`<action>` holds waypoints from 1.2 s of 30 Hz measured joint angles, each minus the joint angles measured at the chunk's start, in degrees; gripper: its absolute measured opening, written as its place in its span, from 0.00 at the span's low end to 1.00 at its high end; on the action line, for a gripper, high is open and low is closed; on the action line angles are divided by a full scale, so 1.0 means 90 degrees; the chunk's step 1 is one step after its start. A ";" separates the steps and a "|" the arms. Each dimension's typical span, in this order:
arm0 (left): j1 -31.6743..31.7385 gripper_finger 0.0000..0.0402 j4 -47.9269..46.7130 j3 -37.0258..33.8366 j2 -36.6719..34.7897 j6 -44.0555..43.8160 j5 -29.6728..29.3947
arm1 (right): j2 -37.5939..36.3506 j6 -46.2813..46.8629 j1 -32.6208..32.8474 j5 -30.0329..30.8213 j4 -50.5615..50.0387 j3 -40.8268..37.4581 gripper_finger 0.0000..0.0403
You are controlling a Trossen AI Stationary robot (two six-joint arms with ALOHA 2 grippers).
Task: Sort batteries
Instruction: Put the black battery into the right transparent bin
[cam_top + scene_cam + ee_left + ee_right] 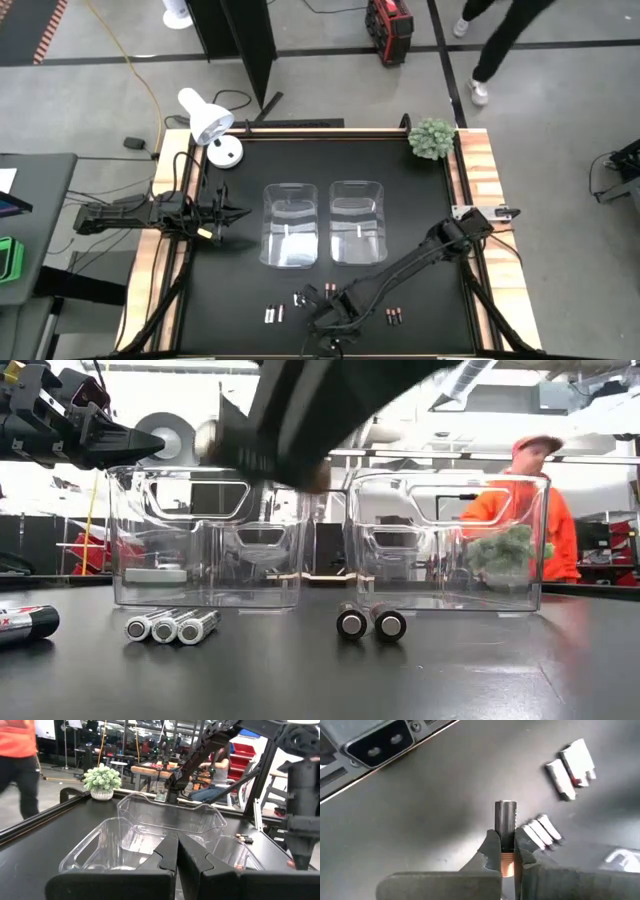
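1 dark battery (505, 820) is pinched in the right tool (506, 851); left tool (177, 851) seemingly pressed together.

Small silver and copper-ended batteries (171, 626) loose on black tabletop near bins.

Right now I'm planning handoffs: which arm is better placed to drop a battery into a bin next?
The right. Its gripper is shut on a copper-ended battery near the table's front edge. The left gripper is shut on nothing, waiting beside the left bin.
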 joint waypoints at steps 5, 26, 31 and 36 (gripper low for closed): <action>0.0000 0.00 0.0002 0.0000 0.0001 0.0001 0.0002 | -0.0648 -0.0027 -0.0063 0.0319 -0.0215 0.0004 0.02; 0.0000 0.00 0.0007 -0.0002 0.0000 0.0005 0.0000 | -0.1803 0.0478 -0.1033 0.0558 -0.1499 0.0004 0.02; 0.0000 0.00 0.0007 -0.0002 0.0000 0.0005 0.0000 | -0.1842 0.0601 -0.1230 0.0558 -0.1708 0.0001 0.01; 0.0000 0.00 0.0009 -0.0002 0.0000 0.0005 0.0000 | -0.1864 0.0846 -0.1314 0.0539 -0.2121 0.0001 0.00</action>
